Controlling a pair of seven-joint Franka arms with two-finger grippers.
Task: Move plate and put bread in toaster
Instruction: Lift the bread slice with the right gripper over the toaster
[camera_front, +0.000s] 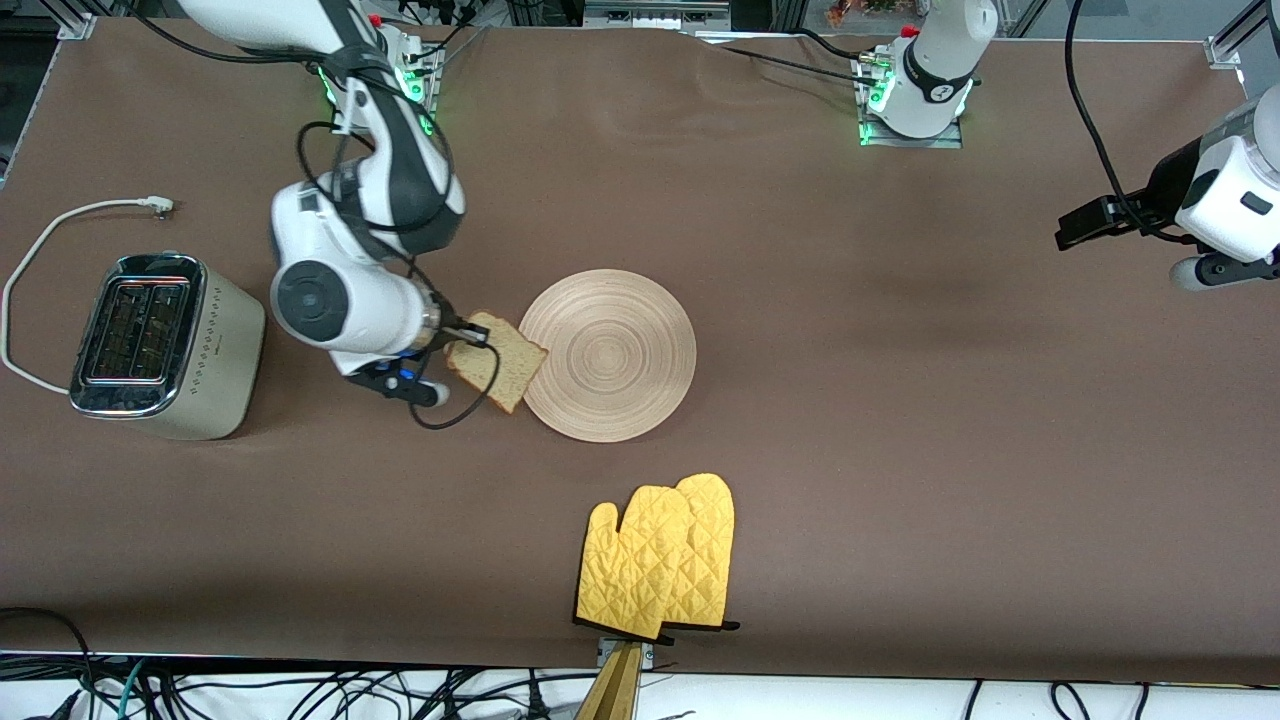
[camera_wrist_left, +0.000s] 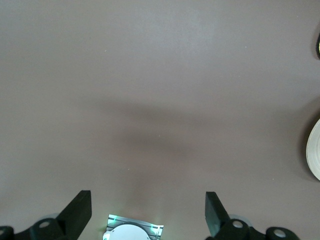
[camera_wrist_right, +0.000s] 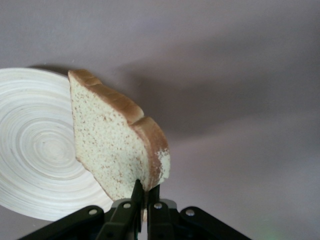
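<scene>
The right gripper (camera_front: 468, 336) is clamped on the bread (camera_front: 497, 361), held above the worktop (camera_front: 900, 400) beside the plate (camera_front: 608, 355); the toaster (camera_front: 160, 345) stands toward the right arm's end; the left gripper (camera_wrist_left: 148, 212) waits, fingers apart, over bare worktop

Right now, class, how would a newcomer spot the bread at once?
Find the cream toaster at the right arm's end of the table, then the round wooden plate mid-table. Between them, the right hand pinches the bread, the only speckled, brown-crusted slice.
</scene>
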